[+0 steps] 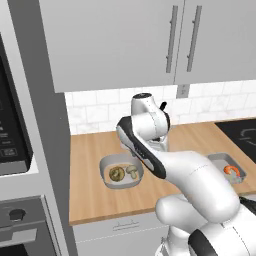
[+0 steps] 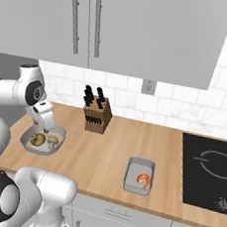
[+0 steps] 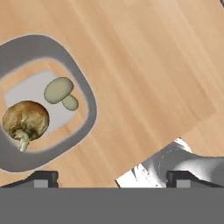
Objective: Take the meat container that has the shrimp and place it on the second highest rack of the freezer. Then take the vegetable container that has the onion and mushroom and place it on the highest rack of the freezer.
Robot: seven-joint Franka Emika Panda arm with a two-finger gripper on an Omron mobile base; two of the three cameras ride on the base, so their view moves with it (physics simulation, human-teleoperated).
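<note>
The vegetable container (image 1: 102,170) (image 2: 26,148) (image 3: 85,100) is a grey rounded tray on the wooden counter. It holds a brown onion (image 1: 117,173) (image 2: 38,139) (image 3: 25,120) and a pale mushroom (image 1: 132,170) (image 2: 52,140) (image 3: 59,90). My gripper (image 2: 47,129) (image 3: 111,178) hovers open and empty just above that tray's rim, with bare counter between the fingertips. Further right lies the grey meat container (image 1: 220,159) (image 2: 140,162) holding an orange shrimp (image 1: 231,171) (image 2: 144,179). The freezer is out of view.
A wooden knife block (image 2: 97,114) stands by the tiled wall behind the trays. A black cooktop (image 2: 211,171) (image 1: 242,132) lies at the counter's right end. A built-in oven stack (image 1: 15,150) rises at the left. Grey wall cabinets (image 1: 120,40) hang overhead.
</note>
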